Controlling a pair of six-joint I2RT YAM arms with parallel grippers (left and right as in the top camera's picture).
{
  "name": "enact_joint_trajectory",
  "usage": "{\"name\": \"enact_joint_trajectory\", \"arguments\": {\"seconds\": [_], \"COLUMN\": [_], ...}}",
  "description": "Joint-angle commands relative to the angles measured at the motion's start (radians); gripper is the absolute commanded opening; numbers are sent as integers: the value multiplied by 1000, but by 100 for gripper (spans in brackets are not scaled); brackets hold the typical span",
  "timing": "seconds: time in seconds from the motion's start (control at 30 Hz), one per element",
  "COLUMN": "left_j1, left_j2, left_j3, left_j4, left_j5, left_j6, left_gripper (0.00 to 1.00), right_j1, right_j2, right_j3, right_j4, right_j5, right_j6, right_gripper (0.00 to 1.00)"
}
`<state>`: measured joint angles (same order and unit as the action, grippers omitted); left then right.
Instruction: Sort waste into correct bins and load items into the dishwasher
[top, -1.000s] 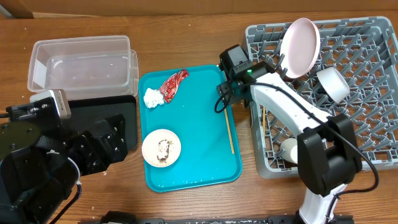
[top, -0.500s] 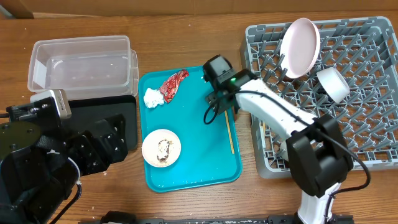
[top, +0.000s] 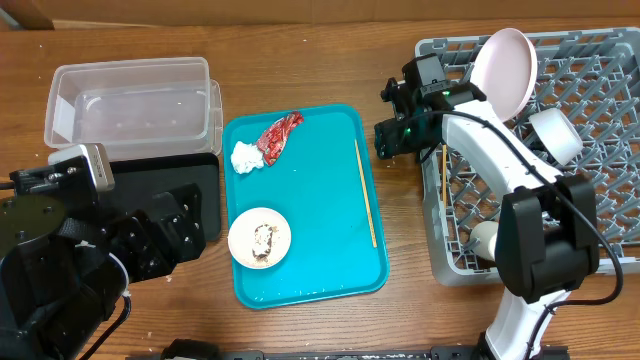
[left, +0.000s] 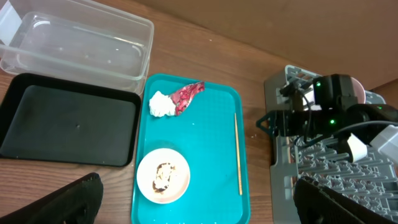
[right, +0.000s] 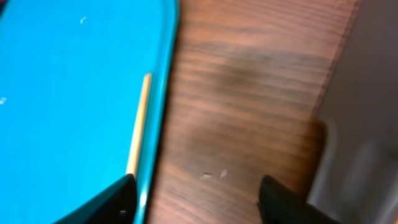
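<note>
While 1 chopstick (top: 366, 193) lies on the teal tray (top: 320, 215), right fingers (right: 118, 202) hang spread

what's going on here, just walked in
A two-arm robot is clearing a meal. The right gripper, open and empty, hovers over bare table between the teal tray and the grey dish rack. The rack already holds a plate, two small white dishes and one chopstick. On the tray lie the other chopstick, a red wrapper, a napkin and a dish with food scraps. The left gripper hangs open and empty; the clear tub and black tray hold nothing.
</note>
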<state>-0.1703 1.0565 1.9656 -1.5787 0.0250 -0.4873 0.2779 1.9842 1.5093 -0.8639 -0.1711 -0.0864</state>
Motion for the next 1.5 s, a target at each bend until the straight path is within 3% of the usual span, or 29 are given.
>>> {"name": "enact_joint_trajectory", "arguments": {"seconds": [0.0, 0.1, 0.3, 0.43, 0.63, 0.77, 1.03, 1.3, 1.47], "left_j1": [2, 2, 2, 2, 2, 2, 2, 2, 2], "left_j2": [3, 3, 3, 3, 3, 3, 3, 3, 3], "left_j3": [7, 7, 7, 7, 7, 7, 7, 7, 7], "left_j4": [5, 5, 5, 5, 5, 5, 5, 5, 5], "left_j5": [1, 1, 1, 1, 1, 1, 1, 1, 1], "left_j6": [8, 8, 8, 8, 8, 8, 8, 8, 8], "left_gripper": [100, 100, 100, 100, 100, 100, 100, 100, 100], "right_j1": [29, 68, 142, 214, 313, 326, 304, 319, 327], "right_j2": [10, 10, 47, 83, 89, 97, 115, 126, 126], "right_j3": [-18, -18, -18, -18, -18, -18, -21, -83, -83], "right_j4": [-19, -22, -38, -45, -49, -35, -8, 42, 19], "right_j5": [-5, 21, 69, 98, 326, 480, 380, 358, 438], "right_j6": [7, 8, 12, 15, 102, 160, 163, 200, 222], "right_gripper": [70, 69, 48, 48, 49, 56, 57, 41, 38]}}
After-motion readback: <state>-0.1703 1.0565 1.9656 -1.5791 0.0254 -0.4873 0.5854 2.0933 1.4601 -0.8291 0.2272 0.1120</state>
